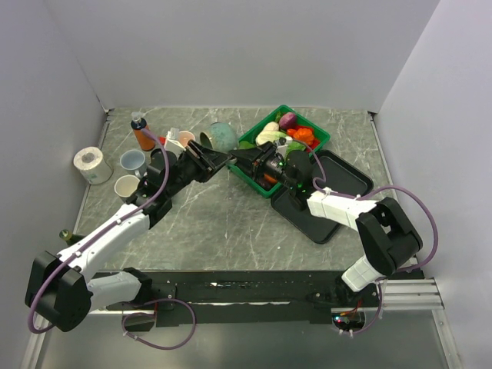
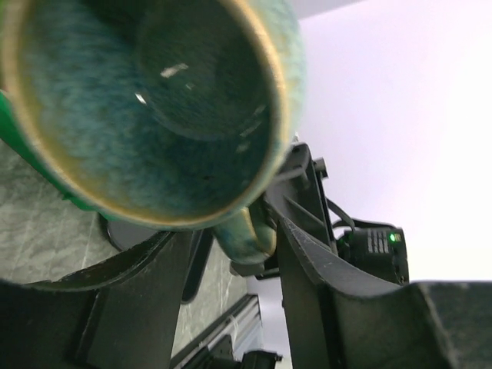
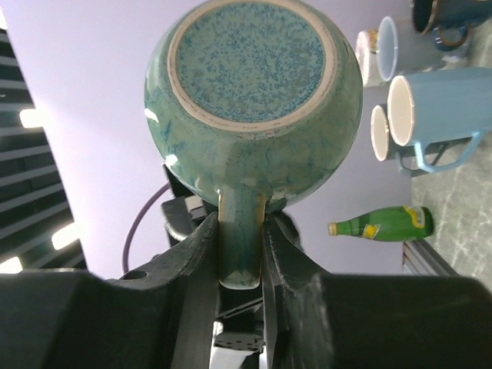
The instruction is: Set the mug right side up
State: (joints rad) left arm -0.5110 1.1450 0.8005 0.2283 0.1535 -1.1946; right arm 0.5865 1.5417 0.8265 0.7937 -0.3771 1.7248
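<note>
Now the left gripper (image 1: pixel 209 159), jaws spread, faces the mouth of the mug (image 1: pixel 223 136), held sideways in the air just left of the green basket (image 1: pixel 311 123), its handle clamped by the right gripper (image 1: pixel 235 156).

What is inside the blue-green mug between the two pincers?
Nothing visible: in the left wrist view the mug shows bare blue-green glaze down to its bottom. The picture edge cuts off part of its inner wall.
</note>
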